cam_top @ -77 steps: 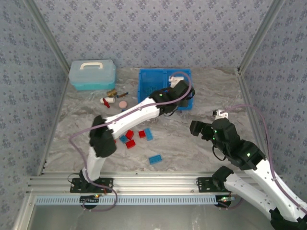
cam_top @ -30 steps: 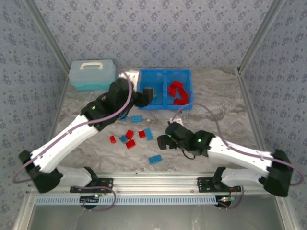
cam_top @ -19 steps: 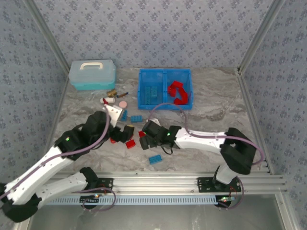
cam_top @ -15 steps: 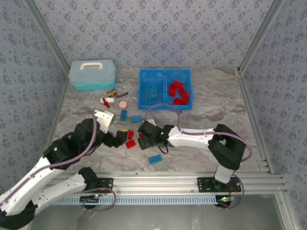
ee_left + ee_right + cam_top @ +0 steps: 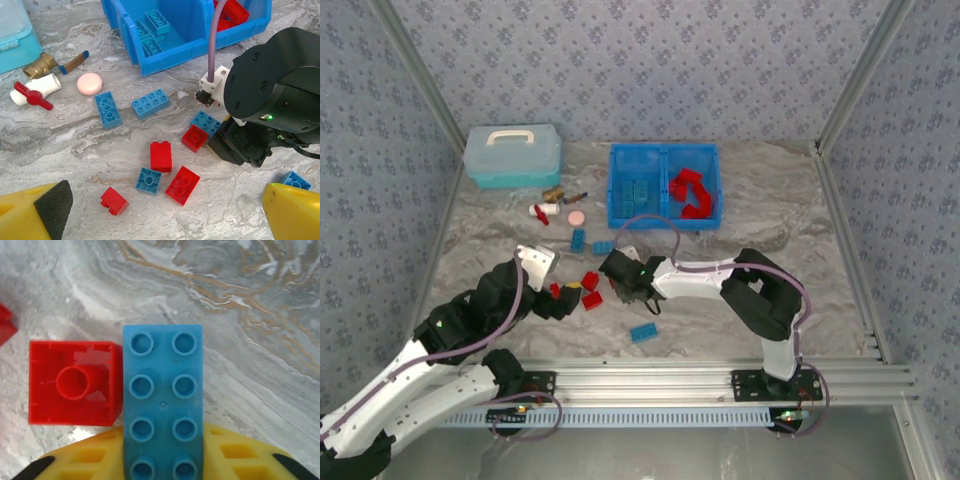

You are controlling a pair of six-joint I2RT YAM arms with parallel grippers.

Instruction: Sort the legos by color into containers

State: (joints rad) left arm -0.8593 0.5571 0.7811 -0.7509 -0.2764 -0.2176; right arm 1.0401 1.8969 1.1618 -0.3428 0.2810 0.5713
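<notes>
Clenched on the near end of a blue eight-stud brick (image 5: 162, 390): the right pincer (image 5: 162, 467), yellow fingers (image 5: 85, 460) pressed against both long sides. Brick flat on the marble table (image 5: 770, 240), studs up, a little near of the blue bin (image 5: 695, 222). Touching one long side, a red brick (image 5: 75, 382), hollow underside up.

Spread wide and holding nothing: the left pincer (image 5: 170, 212), well above the loose scatter just left of that brick. Between its yellow tips, three red pieces (image 5: 161, 156) and a small blue square (image 5: 149, 180). Farther away, two more blue bricks (image 5: 150, 103), side by side but apart. Inside the bin, blue legos (image 5: 638, 190) in the left compartment, red legos (image 5: 690, 192) in the right.

Hard to make out:
- Near end of the gripped brick cut off by the frame edge in the right wrist view.
- Right pincer's fingertips hidden under its black housing (image 5: 270, 110) in the left wrist view and from above.
- Lone blue piece (image 5: 295, 179) half hidden behind a yellow tip.
</notes>
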